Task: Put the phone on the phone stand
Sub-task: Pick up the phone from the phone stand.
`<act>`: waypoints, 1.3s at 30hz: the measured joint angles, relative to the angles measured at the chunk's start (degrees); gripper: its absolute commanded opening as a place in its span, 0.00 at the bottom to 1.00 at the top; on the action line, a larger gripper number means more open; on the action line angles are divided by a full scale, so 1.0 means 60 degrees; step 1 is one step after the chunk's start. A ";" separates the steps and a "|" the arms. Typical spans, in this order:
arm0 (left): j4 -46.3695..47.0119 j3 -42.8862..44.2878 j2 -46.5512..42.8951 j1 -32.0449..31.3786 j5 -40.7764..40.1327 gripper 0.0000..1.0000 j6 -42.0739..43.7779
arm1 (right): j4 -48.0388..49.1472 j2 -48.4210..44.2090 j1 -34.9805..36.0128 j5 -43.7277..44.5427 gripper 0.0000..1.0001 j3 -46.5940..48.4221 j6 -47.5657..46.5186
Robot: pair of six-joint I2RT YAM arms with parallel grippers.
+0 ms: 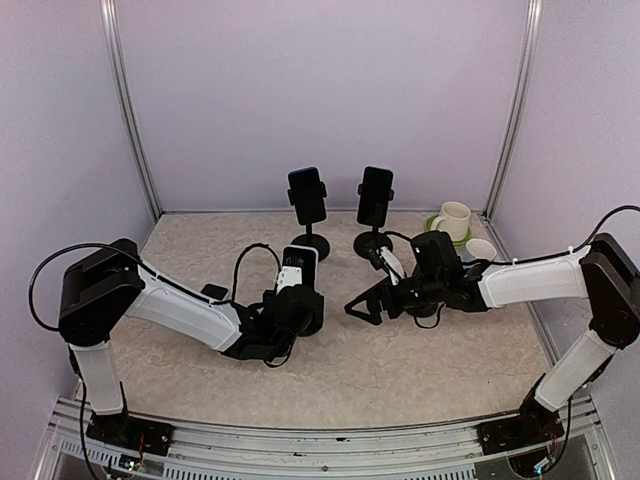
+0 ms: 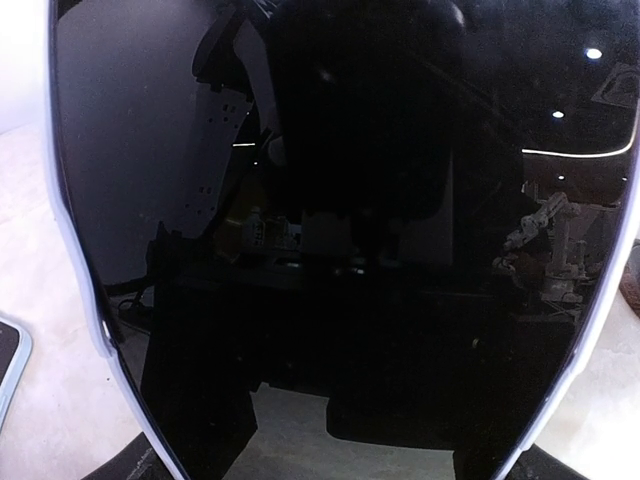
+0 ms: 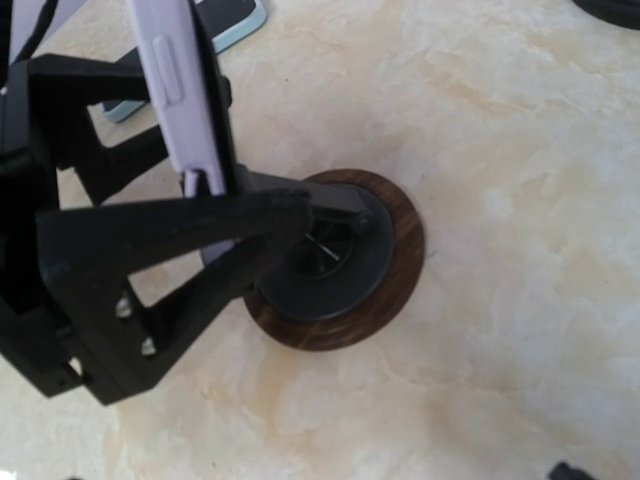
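My left gripper (image 1: 298, 312) is shut on the phone, whose black screen with a pale rim fills the left wrist view (image 2: 340, 250). In the right wrist view the phone's lilac-white edge (image 3: 172, 90) stands upright between the left gripper's black fingers (image 3: 180, 250). It is right beside a phone stand with a black round foot on a brown disc (image 3: 398, 262). The stand's upper part is hidden behind those fingers. In the top view the stand is hidden under the left gripper. My right gripper (image 1: 363, 308) is open and empty, just right of the left gripper.
Two black stands at the back each hold a dark phone (image 1: 307, 195) (image 1: 375, 195). A cream mug on a green saucer (image 1: 452, 220) and a second cup (image 1: 481, 248) sit at the back right. Another phone (image 1: 213, 292) lies flat left of the left gripper (image 2: 8, 365).
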 measured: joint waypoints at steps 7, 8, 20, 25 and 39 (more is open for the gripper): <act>0.0109 -0.0055 -0.0022 0.0000 -0.0084 0.60 0.0244 | 0.0000 0.0000 0.0000 0.0000 1.00 0.0000 0.0004; 0.0109 -0.0073 -0.0044 0.0000 -0.0109 0.60 0.0284 | 0.0000 0.0000 0.0000 0.0000 1.00 0.0000 0.0004; 0.0138 -0.0361 -0.0772 0.0495 -0.0288 0.59 0.0794 | 0.0000 0.0007 0.0000 -0.0004 1.00 0.0000 0.0004; 0.0251 -0.0361 -0.0772 0.0554 -0.0273 0.58 0.0889 | 0.0000 0.0007 0.0000 -0.0004 1.00 0.0000 0.0004; 0.0546 -0.0554 -0.1311 0.0251 0.0113 0.61 0.0889 | 0.0000 0.0007 0.0004 -0.0007 1.00 0.0000 0.0004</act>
